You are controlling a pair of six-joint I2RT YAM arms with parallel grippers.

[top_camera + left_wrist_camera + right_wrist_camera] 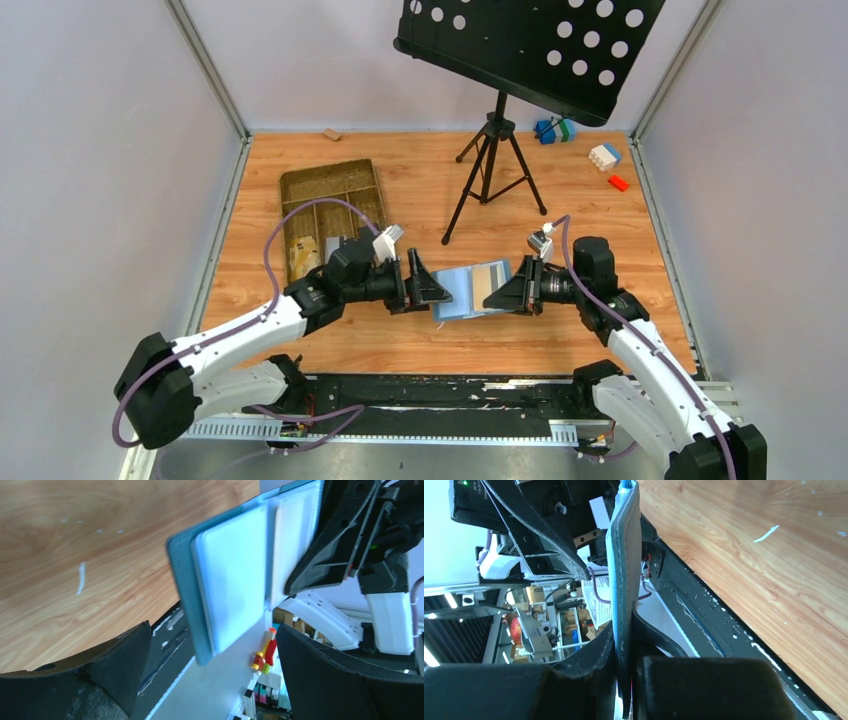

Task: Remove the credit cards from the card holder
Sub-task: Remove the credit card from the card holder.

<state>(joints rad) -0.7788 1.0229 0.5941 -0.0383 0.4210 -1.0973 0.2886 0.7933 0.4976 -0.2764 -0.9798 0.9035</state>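
Card holder (476,291) at centre of the overhead view, opened out, lifted off the wooden table (400,345) and tilted, between the two arms. Light blue panel on the left half of its open face, tan-grey panel on the right half; card or lining there not distinguishable, credit cards not separately identifiable. Right gripper (503,292) at the holder's right edge, clenched on it; in the right wrist view, holder (624,570) edge-on up the middle of the frame, pinched at lower centre between both fingers (589,662), one against each face. Left gripper (432,287) just left of the holder, released, jaws spread wide. In the left wrist view, holder (227,580) hanging at centre frame, pale blue inner panels facing the camera, teal outer cover showing along the left edge; lower corner reaching down between the two spread fingers (107,672), with a visible gap on either side. Right gripper (327,550) at upper right of that view, on the holder's far edge. Brown compartmented tray (333,200) at upper left on the table, well apart from the holder. Tripod stand (492,165) behind the holder at upper centre; toy blocks (604,156) at upper right.
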